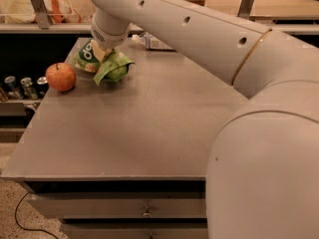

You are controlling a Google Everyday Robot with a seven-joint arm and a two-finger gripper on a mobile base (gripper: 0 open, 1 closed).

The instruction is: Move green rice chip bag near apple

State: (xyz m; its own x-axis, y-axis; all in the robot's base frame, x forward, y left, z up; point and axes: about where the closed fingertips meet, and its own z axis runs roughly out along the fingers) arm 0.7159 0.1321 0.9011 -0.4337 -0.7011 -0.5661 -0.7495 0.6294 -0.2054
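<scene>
The green rice chip bag (110, 67) is crumpled at the far left of the grey table (149, 128), just right of the apple. The red-orange apple (61, 76) stands near the table's left edge, a small gap away from the bag. My gripper (101, 54) reaches down from the big white arm (199, 29) and is shut on the bag's top, pinching it. The bag hangs low at the table top; I cannot tell whether it touches.
A white-and-blue labelled bottle (155, 43) lies at the table's back edge behind the arm. Several cans (22, 87) stand on a lower shelf to the left. A shelf with packets (30, 6) runs along the back. Drawers (144, 210) sit below the table front.
</scene>
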